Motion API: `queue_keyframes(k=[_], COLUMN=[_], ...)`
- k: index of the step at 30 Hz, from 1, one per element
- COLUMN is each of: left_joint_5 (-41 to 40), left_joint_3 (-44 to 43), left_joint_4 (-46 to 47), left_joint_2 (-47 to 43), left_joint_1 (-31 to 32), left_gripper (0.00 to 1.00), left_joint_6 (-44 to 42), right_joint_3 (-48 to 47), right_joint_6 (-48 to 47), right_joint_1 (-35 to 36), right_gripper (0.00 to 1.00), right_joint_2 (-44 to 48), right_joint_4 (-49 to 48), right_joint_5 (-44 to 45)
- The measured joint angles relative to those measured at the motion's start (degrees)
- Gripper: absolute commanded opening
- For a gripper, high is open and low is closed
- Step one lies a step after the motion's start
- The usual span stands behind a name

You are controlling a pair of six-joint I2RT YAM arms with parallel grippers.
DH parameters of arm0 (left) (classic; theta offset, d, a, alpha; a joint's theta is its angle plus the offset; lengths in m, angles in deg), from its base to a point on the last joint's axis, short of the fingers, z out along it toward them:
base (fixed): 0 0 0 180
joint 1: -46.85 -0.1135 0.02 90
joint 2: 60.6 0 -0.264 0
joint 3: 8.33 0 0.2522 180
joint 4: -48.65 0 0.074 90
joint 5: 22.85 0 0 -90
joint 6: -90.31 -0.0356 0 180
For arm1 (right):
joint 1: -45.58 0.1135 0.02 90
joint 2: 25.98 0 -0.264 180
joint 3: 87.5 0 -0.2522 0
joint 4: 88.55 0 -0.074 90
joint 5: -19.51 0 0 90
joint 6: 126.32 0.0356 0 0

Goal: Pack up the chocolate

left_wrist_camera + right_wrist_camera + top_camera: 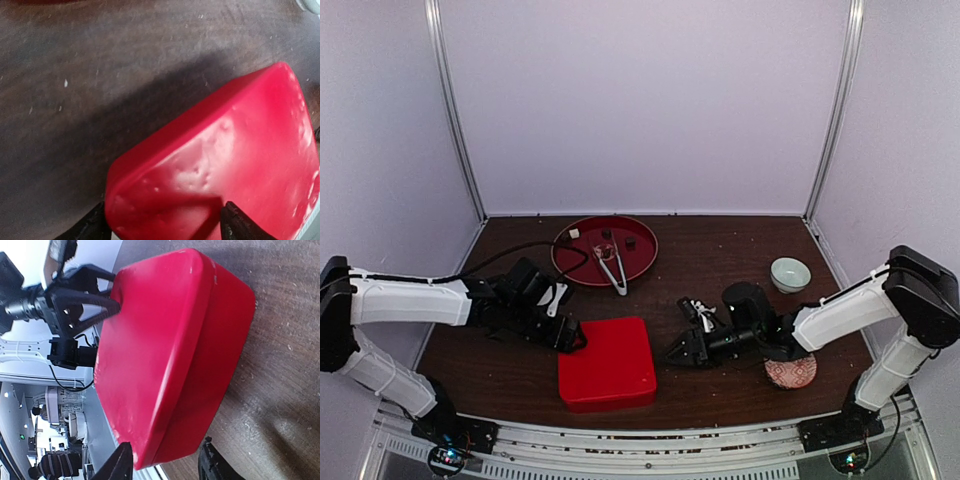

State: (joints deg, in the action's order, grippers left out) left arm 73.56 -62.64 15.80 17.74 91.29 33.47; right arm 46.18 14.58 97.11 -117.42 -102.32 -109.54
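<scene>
A: Where does the chocolate stand?

B: Small pieces (606,234) lie on the round red tray (645,245) at the back of the bench, beside the tongs (612,268). The red box (608,362) sits near the front with its lid on.

A: And the hands?

B: The left hand (162,227) has its fingers apart, straddling the box's far-left corner. The right hand (165,462) is also apart, with its tips just short of the box's right side. I can't tell whether the left one presses the box.

A: So is the lid coming off or going on?

B: It fits both. Pieces on the tray suggest packing isn't complete. Either way, I'd keep the 2 grips level and evenly matched, since a lopsided push could skid the box or jam the lid.
</scene>
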Motion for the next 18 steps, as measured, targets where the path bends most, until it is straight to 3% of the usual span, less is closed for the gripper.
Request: queue_keyframes(k=[4, 9, 14, 18], left_joint_5=[3.8, 7.3, 11.4, 11.4], left_joint_3=[-4.0, -15.3, -26.1, -26.3], left_joint_4=[3.3, 4.5, 6.2, 5.6], left_joint_2=[5.9, 16.0, 24.4, 22.7], left_joint_1=[-0.4, -0.5, -0.3, -0.2], left_gripper=[0.67, 0.62, 0.63, 0.69], left_joint_6=[-1.4, -5.2, -8.3, -9.0], right_joint_3=[0.8, 3.0, 4.3, 3.0], right_joint_6=[1.2, 6.1, 9.4, 9.9], right_joint_1=[1.5, 3.6, 6.1, 8.3], right_gripper=[0.46, 0.48, 0.51, 0.53], right_joint_2=[-2.9, -6.1, -7.8, -8.3], right_joint_4=[-3.1, -10.4, -16.4, -17.3], right_joint_5=[0.0, -0.9, -0.2, 1.2])
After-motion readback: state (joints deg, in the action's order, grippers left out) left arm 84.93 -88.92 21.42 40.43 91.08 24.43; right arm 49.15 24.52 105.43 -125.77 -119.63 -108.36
